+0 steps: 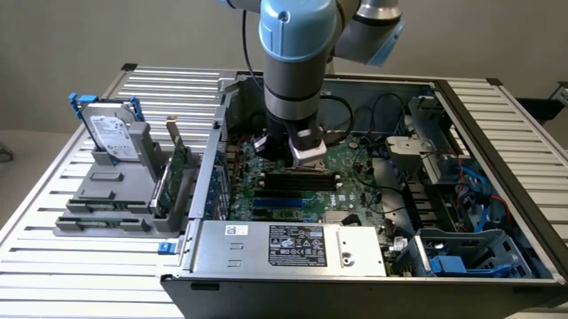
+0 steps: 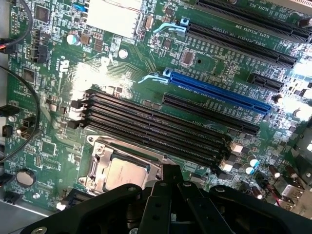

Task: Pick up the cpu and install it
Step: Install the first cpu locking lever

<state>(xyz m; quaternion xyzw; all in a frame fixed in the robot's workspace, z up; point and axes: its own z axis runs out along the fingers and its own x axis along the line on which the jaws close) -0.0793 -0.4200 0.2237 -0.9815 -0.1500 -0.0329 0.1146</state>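
Note:
The cpu (image 2: 124, 174), a flat square chip with a silvery top, lies inside the metal-framed socket (image 2: 99, 161) on the green motherboard (image 2: 53, 126). My gripper (image 2: 170, 170) hangs just over the chip's edge, its black fingers brought together to a narrow tip with nothing between them. The gripper body hides part of the chip. In the exterior view the arm reaches straight down into the open computer case, with the gripper (image 1: 300, 151) low over the board beside a raised silvery socket plate (image 1: 312, 156).
Black memory slots (image 2: 156, 127) and a blue card slot (image 2: 219, 92) run beside the socket. The case walls (image 1: 213, 166), a power supply (image 1: 293, 246) and loose cables (image 1: 390, 193) ring the board. A hard drive (image 1: 111, 133) stands in a grey rack (image 1: 106, 199) at the exterior view's left.

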